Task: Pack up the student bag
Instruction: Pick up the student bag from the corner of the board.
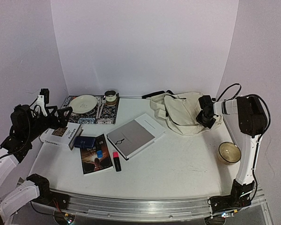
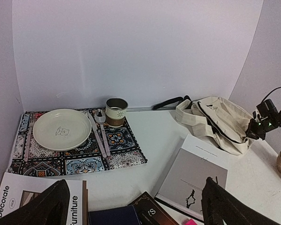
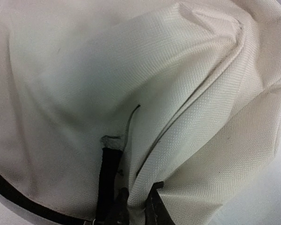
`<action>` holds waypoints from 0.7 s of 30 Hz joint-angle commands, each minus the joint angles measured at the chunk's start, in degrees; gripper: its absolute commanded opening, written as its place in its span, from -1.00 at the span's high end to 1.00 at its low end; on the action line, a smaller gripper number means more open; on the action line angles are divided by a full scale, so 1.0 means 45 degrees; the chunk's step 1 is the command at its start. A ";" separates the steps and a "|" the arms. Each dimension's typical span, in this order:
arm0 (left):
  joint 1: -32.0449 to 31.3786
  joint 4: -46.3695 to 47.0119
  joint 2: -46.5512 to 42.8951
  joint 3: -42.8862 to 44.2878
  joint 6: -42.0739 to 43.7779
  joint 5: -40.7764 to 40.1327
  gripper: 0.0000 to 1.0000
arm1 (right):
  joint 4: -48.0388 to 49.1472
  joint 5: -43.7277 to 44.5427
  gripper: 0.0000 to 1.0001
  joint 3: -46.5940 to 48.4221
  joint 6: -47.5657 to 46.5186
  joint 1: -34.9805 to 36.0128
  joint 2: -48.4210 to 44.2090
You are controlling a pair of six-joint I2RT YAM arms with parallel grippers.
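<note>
Near the table's (image 1: 178, 164) far right corner, the right gripper (image 3: 138, 202) pinches a fold of the bag (image 1: 180, 112), likely to open it; the left gripper (image 2: 133, 206) hangs spread.

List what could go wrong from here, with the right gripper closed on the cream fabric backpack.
1. The right gripper pinches only a thin fold of the large cream fabric backpack. That fold may slip free on a pull.
2. The backpack lies slumped and limp, so a pull may drag the whole bag instead of opening it.
3. The small round beige bowl sits on the robot's right side, nearer the arm bases than the backpack. Retracting with the bag might knock it.
</note>
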 commanded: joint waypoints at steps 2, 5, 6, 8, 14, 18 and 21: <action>-0.0029 0.0652 -0.0042 0.0457 0.0175 -0.0108 -0.99 | -0.2096 -0.0429 1.00 0.0718 -0.1978 -0.0041 -0.0538; -0.0035 0.0647 -0.0086 0.0456 0.0179 -0.0147 -0.99 | -0.2841 -0.0478 1.00 0.1594 -0.3225 -0.0043 -0.1125; -0.0028 0.0646 -0.0098 0.0447 0.0176 -0.0155 -0.99 | -0.3067 -0.0487 1.00 0.1891 -0.3625 -0.0041 -0.1331; -0.0033 0.0645 -0.0119 0.0437 0.0176 -0.0164 -0.99 | -0.3518 -0.0461 1.00 0.2524 -0.4518 -0.0044 -0.1809; -0.0037 0.0645 -0.0144 0.0437 0.0161 -0.0135 -0.99 | -0.5102 -0.0369 1.00 0.4651 -0.7325 -0.0041 -0.2834; -0.0031 0.0647 -0.0148 0.0437 0.0161 -0.0111 -0.99 | -0.6145 -0.0495 1.00 0.6040 -0.9059 -0.0007 -0.3258; -0.0033 0.0644 -0.0105 0.0426 0.0151 -0.0055 -0.99 | -0.6530 0.0082 1.00 0.6587 -1.0519 0.0172 -0.3680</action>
